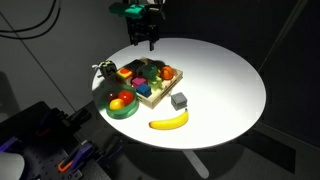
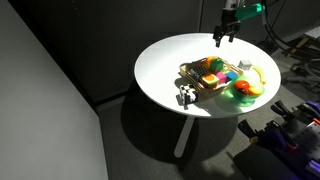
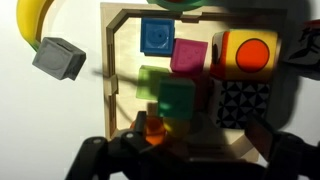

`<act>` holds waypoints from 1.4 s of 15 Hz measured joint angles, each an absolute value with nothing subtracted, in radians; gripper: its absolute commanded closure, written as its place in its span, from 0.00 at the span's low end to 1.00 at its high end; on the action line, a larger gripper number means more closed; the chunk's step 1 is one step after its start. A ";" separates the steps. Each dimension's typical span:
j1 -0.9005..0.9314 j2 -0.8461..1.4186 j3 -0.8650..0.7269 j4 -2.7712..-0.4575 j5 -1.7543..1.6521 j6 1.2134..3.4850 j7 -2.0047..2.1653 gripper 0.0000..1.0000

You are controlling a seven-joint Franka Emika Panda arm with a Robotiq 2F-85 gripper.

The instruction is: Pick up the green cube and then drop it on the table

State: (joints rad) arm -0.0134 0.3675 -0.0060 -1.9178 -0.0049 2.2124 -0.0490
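A round white bench (image 1: 230, 90) carries a wooden tray (image 3: 124, 45) packed with toy blocks, set off-centre toward the side where the arm stands, presumably to keep them within its reach. A green bowl (image 1: 115, 114) of toy fruit sits at the tray's seven o'clock in an exterior view, a banana (image 1: 168, 121) lies at its five o'clock, and a dark grey cube (image 1: 179, 100) rests just off the tray's near corner. The pincer (image 1: 148, 42) hangs well above the tray, pointing straight down. In the wrist view its jaws look spread wide with nothing between them, a stance that suits lining up before a descent. The green cube (image 3: 168, 95) shows blurred in the middle of the wrist view, apparently in the tray and directly beneath the pincer. A pink block (image 3: 188, 57) lies just beside the cube at one o'clock and a blue block (image 3: 157, 35) at twelve. Such close neighbours will likely call for a careful, centred approach, and the pickup appears not yet made
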 measured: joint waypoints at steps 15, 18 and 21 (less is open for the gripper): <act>-0.011 0.501 -0.014 -1.786 -0.012 2.212 0.018 0.00; -0.011 0.504 -0.014 -1.786 -0.012 2.212 0.017 0.00; -0.012 0.520 -0.014 -1.786 -0.012 2.212 0.012 0.00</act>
State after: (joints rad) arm -0.0122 0.5195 -0.0143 -1.7860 -0.0119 2.2119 0.0123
